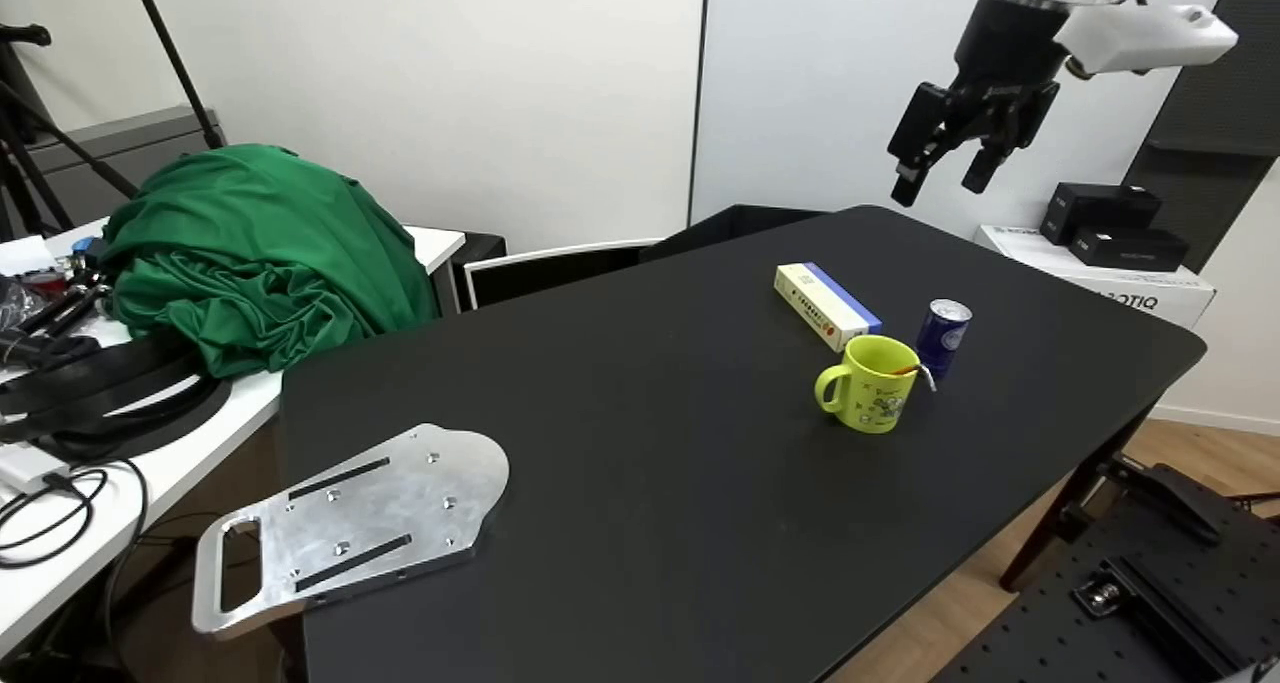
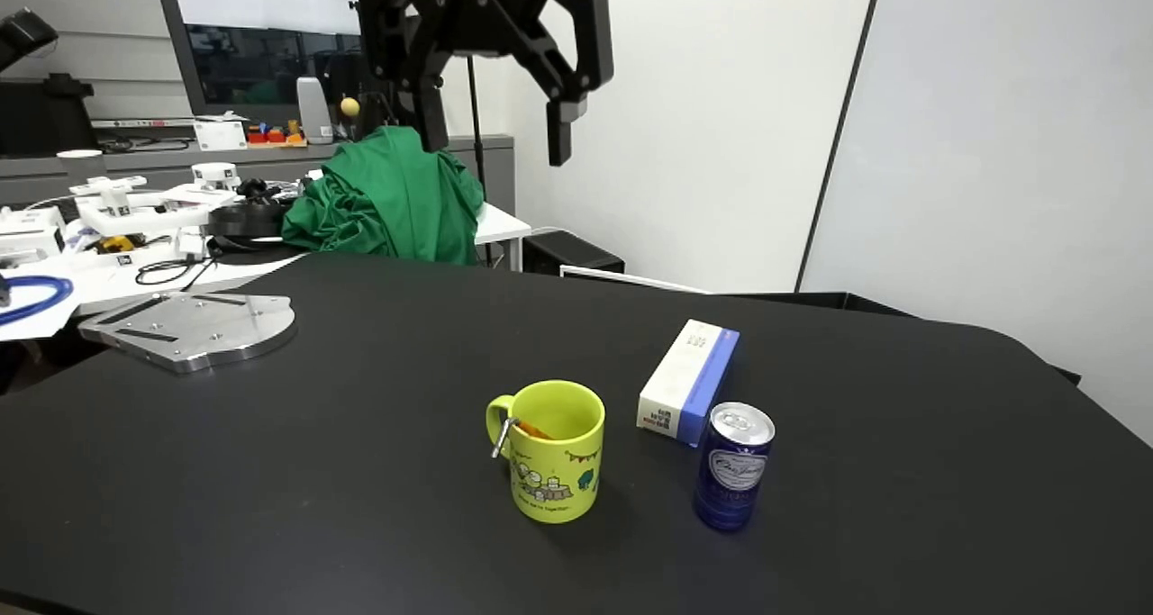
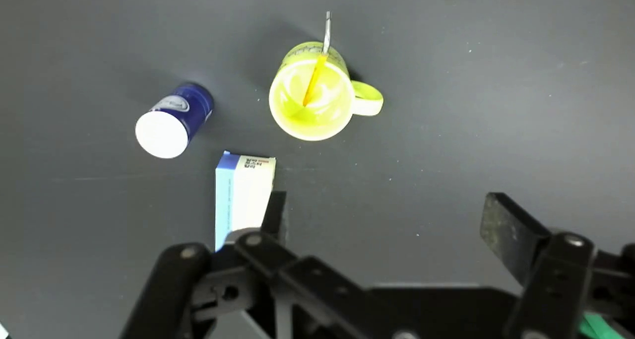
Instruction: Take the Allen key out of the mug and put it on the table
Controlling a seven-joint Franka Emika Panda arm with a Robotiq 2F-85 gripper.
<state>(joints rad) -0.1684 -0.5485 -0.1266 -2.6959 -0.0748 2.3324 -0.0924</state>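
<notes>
The yellow-green mug stands upright on the black table [image 1: 650, 503], in both exterior views [image 1: 872, 398] [image 2: 558, 480] and the wrist view [image 3: 313, 128]. The Allen key leans in the mug; its orange part lies inside and its bent silver end sticks out over the rim, in both exterior views [image 1: 928, 376] [image 2: 504, 438] and the wrist view [image 3: 327, 33]. My gripper is open and empty, high above the table and apart from the mug, in both exterior views [image 1: 940, 185] [image 2: 497, 147]. In the wrist view the gripper [image 3: 386, 202] shows below the mug, fingers wide apart.
A dark blue can [image 2: 734, 475] stands beside the mug. A white, yellow and blue box [image 2: 689, 381] lies near both; in the wrist view the left finger overlaps the box [image 3: 252, 190]. A metal plate [image 1: 400, 503] lies at the table edge, near a cluttered white desk with green cloth [image 1: 260, 253].
</notes>
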